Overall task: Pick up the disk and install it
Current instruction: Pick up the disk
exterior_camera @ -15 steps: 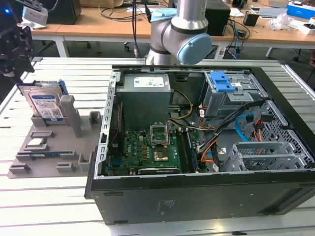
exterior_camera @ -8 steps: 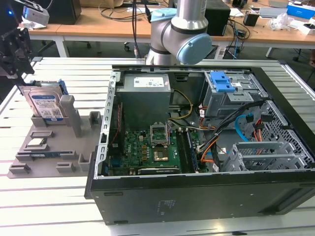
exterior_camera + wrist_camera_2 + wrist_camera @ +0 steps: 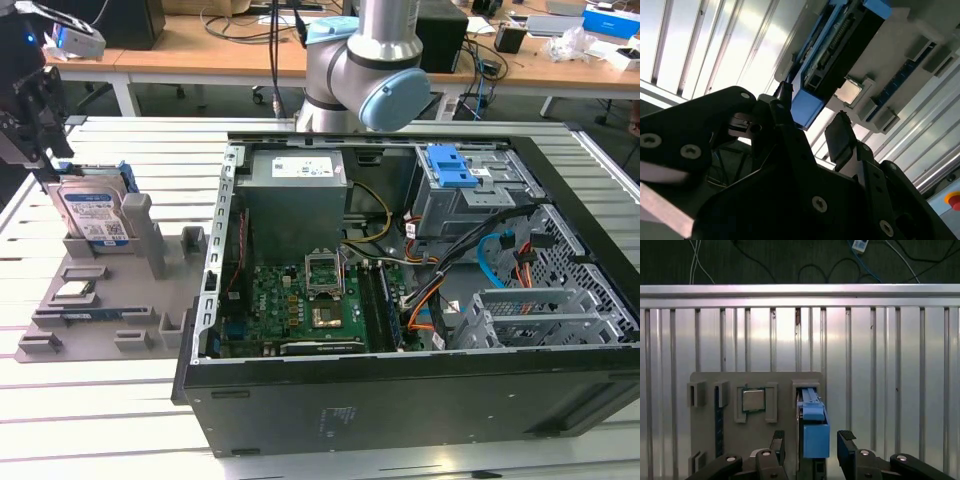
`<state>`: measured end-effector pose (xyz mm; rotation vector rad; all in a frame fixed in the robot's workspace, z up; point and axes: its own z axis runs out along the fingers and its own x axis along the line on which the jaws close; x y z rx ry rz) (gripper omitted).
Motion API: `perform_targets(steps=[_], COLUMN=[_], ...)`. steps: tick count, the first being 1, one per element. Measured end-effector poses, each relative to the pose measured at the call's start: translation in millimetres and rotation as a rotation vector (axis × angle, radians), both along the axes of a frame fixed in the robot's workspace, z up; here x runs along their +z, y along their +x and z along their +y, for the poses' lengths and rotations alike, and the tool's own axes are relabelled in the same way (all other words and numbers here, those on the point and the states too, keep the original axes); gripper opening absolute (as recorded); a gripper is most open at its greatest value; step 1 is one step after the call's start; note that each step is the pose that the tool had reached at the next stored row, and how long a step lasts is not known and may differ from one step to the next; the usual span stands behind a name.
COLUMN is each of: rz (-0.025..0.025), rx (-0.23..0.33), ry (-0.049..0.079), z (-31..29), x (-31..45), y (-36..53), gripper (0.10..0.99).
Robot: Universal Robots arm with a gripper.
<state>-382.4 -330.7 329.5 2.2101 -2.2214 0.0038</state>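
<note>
Gripper [image 3: 812,447] spread wide, one finger each side of the disk [image 3: 815,436] w/o touching (it stands on edge in the gray holder [image 3: 705,430]), so disk sits right betw. the fingers, thin edge in line w/ the gap.

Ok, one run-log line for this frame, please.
stage: pre-grasp | gripper: open, straddling disk end, gaps both sides | disk: upright in grey fixture | computer case: open, disk not installed
</note>
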Motion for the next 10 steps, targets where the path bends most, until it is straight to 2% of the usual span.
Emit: perform_targets(steps=[5, 10], rz=[-0.0001, -0.0001], rx=[0.0, 0.0], ry=[0.0, 0.0], z=[0.9, 1.4], x=[-8.2, -20.0], y=[0.8, 1.8], gripper=[0.541, 0.541])
